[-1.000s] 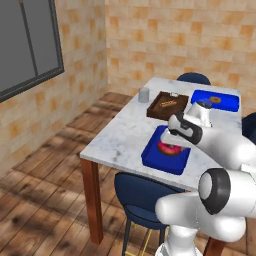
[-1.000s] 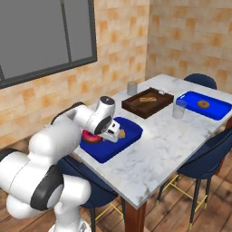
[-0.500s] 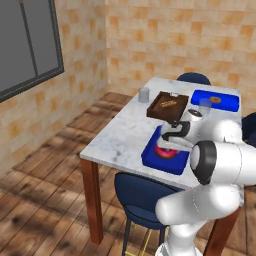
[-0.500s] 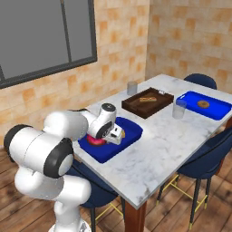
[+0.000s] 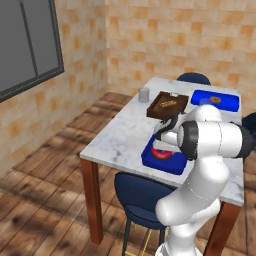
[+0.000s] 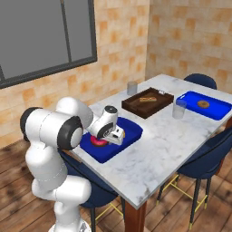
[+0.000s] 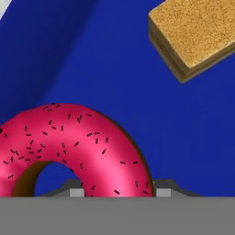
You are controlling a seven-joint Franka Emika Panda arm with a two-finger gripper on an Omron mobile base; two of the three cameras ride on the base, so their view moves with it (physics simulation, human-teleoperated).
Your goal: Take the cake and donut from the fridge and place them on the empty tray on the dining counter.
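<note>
Left base: donut down on the empty tray, near table edge, arm over it. Right base: gripper low over the tray. Hand: fingers pinching the donut; cake lies apart on the tray.

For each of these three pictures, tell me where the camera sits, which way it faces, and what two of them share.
Left base view: behind the arm on its left, facing forward and down at the dining counter; the arm rises at lower right over the tray.
Right base view: behind on its right, same counter; the arm rises at lower left, its gripper on the tray.
Hand view: on the hand, looking along the fingers at the donut, with the cake beyond.
Shared: both base views show the donut, tray and counter.
</note>
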